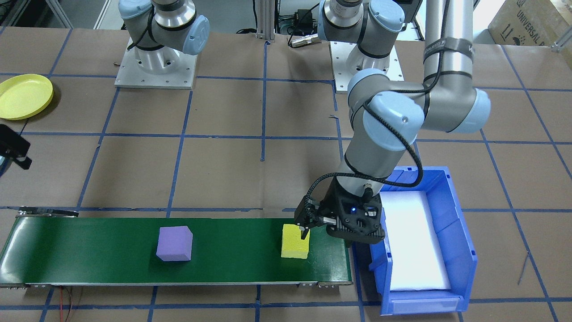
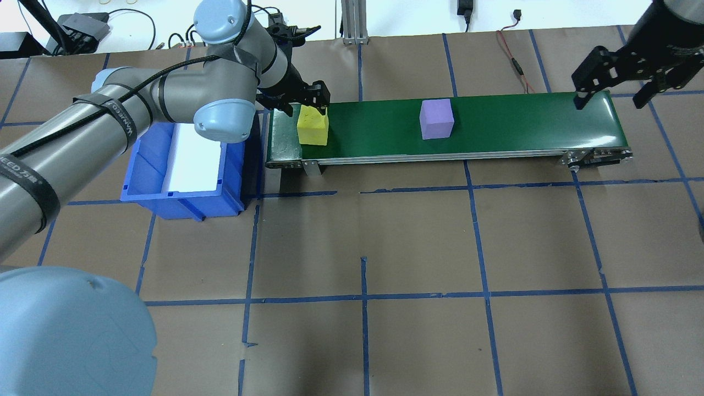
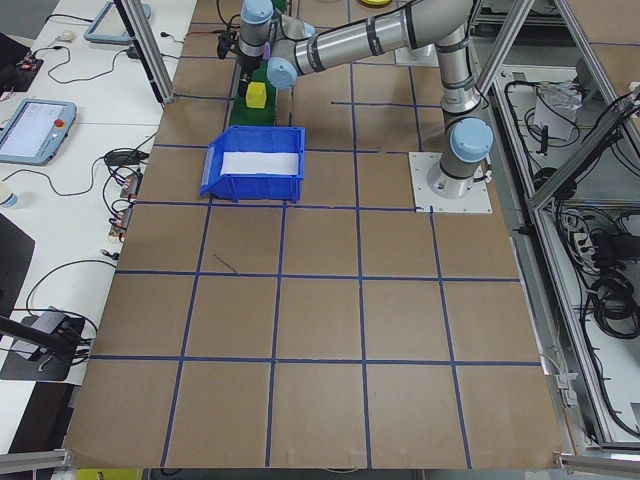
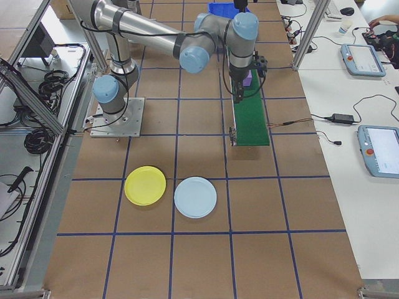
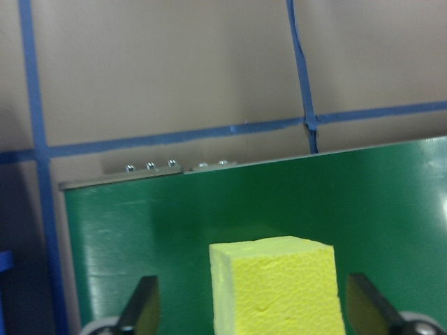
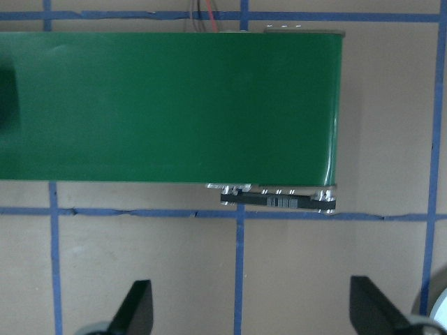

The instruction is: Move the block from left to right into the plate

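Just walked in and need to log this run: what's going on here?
The left gripper is open over a yellow block at the left end of the green conveyor, fingers either side, not closed. A purple block sits mid-belt. The right gripper hangs open at the far end. The yellow plate is empty.

1. The yellow block (image 5: 276, 286) looks like foam, with a matt, finely pitted surface.
2. The purple block (image 1: 174, 243) has the same matt foam look.
3. The conveyor belt (image 1: 111, 250) is smooth green with a dull sheen, edged by a metal rail.
4. The plate (image 1: 24, 96) is smooth yellow plastic.
5. The blue bin (image 1: 456, 250) is glossy plastic.
6. The table (image 2: 418, 247) is covered in matt brown paper, crossed with blue tape.
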